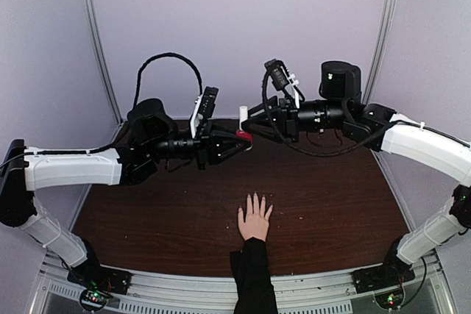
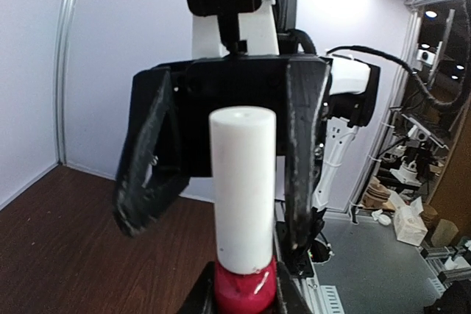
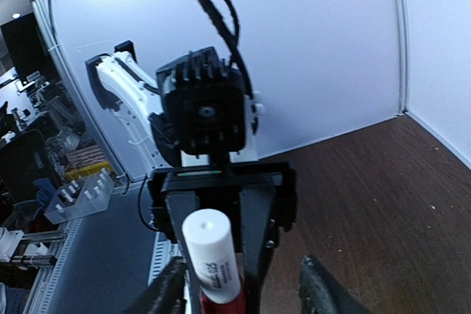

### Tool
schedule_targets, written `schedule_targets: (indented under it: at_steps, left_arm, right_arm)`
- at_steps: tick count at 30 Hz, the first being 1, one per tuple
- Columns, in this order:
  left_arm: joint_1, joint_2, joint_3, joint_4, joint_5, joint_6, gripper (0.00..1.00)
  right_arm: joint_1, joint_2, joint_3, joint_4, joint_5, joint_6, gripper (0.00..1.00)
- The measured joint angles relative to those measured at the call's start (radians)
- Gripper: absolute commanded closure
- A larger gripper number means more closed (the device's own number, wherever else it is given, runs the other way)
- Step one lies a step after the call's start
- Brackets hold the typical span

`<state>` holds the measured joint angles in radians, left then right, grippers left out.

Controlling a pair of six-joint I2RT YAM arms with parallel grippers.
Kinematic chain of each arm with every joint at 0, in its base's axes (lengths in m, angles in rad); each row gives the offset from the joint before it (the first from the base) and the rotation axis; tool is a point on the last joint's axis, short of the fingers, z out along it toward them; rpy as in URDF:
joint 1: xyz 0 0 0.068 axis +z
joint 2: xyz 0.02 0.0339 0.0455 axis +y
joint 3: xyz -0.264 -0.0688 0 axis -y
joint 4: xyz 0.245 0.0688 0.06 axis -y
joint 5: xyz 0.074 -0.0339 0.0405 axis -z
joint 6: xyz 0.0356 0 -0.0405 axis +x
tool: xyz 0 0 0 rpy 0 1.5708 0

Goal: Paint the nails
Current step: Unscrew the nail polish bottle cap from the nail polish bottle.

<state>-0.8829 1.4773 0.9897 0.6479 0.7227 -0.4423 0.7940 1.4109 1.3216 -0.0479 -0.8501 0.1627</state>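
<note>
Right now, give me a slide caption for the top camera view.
Left claw holds the red bottle aloft, open right claw at its white cap; a black-sleeved hand lies flat on the table.

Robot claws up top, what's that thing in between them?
A small red bottle with a white cap, in the top view. The left gripper pinches its base; the right gripper stands open around the cap.

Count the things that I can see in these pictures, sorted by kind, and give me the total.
Black two-finger robot hands: 2 (left robot hand, right robot hand)
Small red bottle with a white cylindrical cap: 1
Pale human hand in a black sleeve: 1
Total: 4
</note>
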Motion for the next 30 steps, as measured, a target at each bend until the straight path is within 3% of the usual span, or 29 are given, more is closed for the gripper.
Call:
schedule_targets:
  at_steps: [10,13,19,23,30]
  left_arm:
    - [-0.005,-0.045,0.057,-0.357,-0.275,0.186,1.00]
    - [-0.005,-0.045,0.067,-0.411,-0.331,0.207,1.00]
    - [-0.007,-0.040,0.097,-0.481,-0.387,0.227,1.00]
    - [-0.015,-0.020,0.126,-0.515,-0.414,0.241,1.00]
    - [-0.028,0.011,0.150,-0.552,-0.432,0.251,1.00]
  right_arm:
    - [-0.021,-0.018,0.031,-0.127,0.246,0.018,0.39]
    - [-0.021,-0.015,0.054,-0.148,0.294,0.035,0.32]
    - [-0.021,0.029,0.069,-0.150,0.320,0.097,0.34]
    - [-0.014,0.085,0.073,-0.156,0.329,0.132,0.43]
    - [-0.003,0.114,0.084,-0.160,0.335,0.159,0.70]
